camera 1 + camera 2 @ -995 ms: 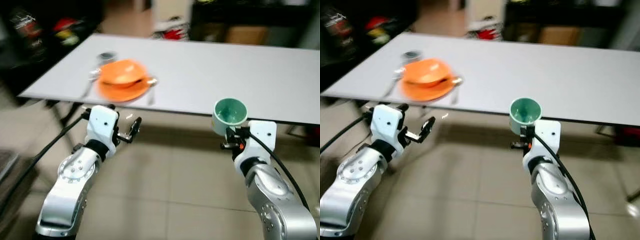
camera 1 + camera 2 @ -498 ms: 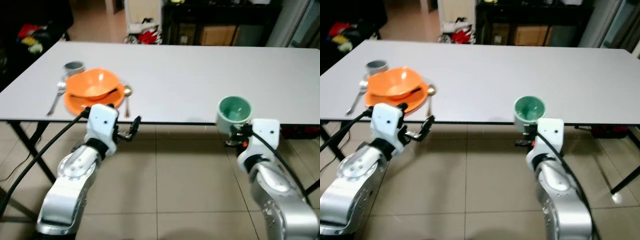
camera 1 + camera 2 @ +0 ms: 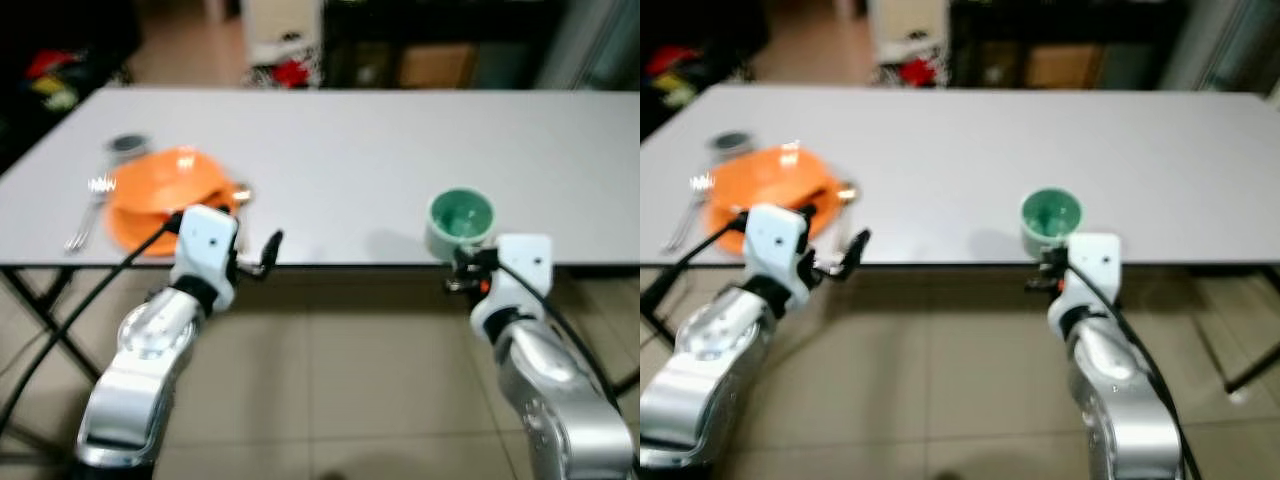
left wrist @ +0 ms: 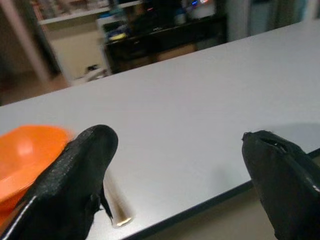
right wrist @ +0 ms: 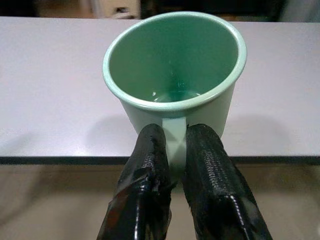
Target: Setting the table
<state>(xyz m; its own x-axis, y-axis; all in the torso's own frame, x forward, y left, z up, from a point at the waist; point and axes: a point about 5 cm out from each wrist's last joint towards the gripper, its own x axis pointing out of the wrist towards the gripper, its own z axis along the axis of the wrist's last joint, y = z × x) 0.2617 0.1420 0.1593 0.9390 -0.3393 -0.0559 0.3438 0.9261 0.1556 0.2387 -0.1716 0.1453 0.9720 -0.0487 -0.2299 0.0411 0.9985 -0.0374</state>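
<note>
1. Blurring softens both eye views, so the cutlery beside the orange bowl [image 3: 165, 195] reads only as pale streaks at the white table [image 3: 340, 150] near edge
2. Right gripper [image 5: 174, 150] pinches the handle of the green mug [image 5: 175, 75], smooth and glossy with a round rim, over the table's front edge
3. Left gripper [image 4: 180, 165] fingers spread wide, empty, just short of the table edge, near the bowl
4. Small grey cup [image 3: 127, 145] behind the bowl, hard to make out
</note>
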